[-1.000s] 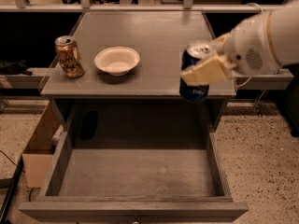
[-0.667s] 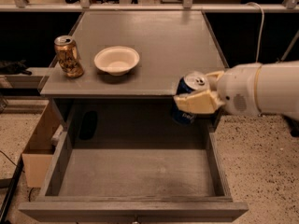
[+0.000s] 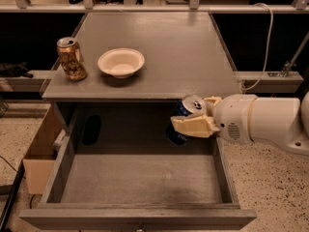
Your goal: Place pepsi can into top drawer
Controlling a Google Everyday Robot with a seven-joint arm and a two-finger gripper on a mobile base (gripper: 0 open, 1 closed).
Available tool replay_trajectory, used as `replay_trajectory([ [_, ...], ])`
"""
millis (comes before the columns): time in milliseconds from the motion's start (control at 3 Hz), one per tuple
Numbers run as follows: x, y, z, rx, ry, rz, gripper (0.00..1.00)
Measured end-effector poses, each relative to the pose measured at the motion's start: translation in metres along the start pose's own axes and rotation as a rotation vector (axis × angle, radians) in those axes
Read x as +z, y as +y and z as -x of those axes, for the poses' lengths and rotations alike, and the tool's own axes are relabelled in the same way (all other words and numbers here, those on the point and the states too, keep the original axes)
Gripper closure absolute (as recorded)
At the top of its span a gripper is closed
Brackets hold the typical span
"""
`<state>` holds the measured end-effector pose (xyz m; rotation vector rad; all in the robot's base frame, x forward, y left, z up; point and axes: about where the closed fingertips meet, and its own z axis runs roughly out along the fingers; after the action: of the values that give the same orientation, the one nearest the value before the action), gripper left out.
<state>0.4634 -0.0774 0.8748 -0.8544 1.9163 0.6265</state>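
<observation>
The pepsi can (image 3: 183, 111), dark blue with a silver top, is held in my gripper (image 3: 195, 119), whose cream fingers (image 3: 192, 127) are shut around it. The white arm reaches in from the right. The can hangs tilted above the back right part of the open top drawer (image 3: 140, 178), just below the front edge of the cabinet top. The drawer is wide, grey and shallow, pulled fully out toward the camera, with a dark oval thing at its back left.
On the grey cabinet top (image 3: 183, 52) stand a gold-brown patterned can (image 3: 71, 58) at the left and a white bowl (image 3: 120, 62) beside it. A cardboard box (image 3: 41, 151) sits left of the drawer. A white cable (image 3: 268, 37) hangs at the right.
My gripper has moved down and to the left with the pepsi can, from beside the cabinet top's right edge to over the drawer's back right part.
</observation>
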Motion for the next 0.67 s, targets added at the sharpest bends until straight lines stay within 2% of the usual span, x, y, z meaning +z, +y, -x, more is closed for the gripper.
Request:
replay_trajectory([
  [333, 0.024, -0.005, -0.02, 0.007, 0.064, 0.016, 1.0],
  [667, 0.07, -0.018, -0.071, 0.084, 0.142, 0.038, 1.0],
])
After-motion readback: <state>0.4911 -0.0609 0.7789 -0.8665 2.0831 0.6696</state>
